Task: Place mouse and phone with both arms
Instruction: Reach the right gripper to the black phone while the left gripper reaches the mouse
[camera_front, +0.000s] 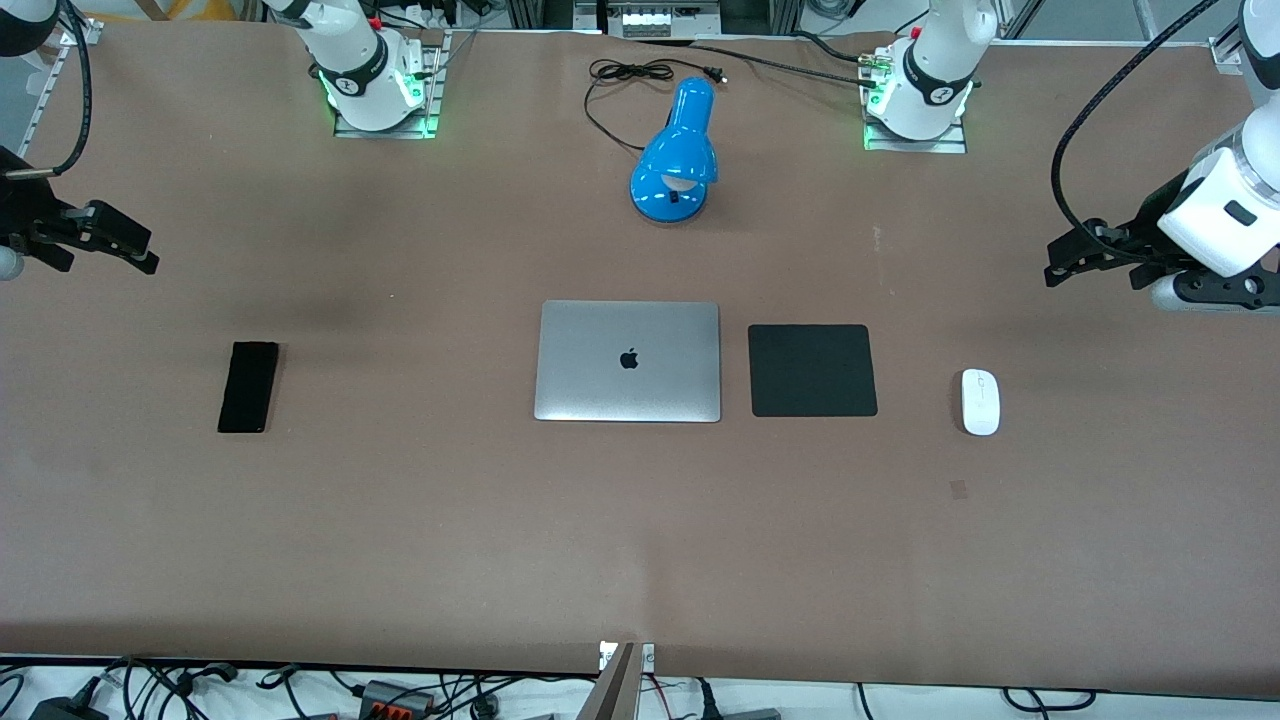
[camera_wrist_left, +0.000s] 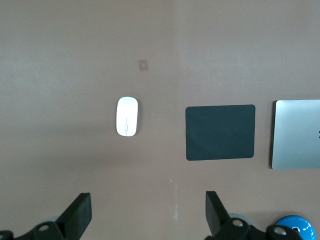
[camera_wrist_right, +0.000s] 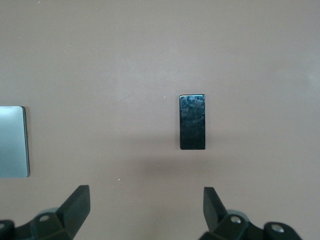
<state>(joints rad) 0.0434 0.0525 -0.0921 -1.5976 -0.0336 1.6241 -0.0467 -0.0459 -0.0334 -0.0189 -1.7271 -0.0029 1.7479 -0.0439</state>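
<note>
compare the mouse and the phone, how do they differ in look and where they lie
The mouse is white and oval with a thin grey line on top; the phone is a black, glossy, flat rectangle. The mouse is shorter than the phone. The mouse lies toward the left arm's end of the table, beside the square black pad; the phone lies toward the right arm's end, alone. Both rest flat on the brown table, untouched, about level with the closed laptop.
</note>
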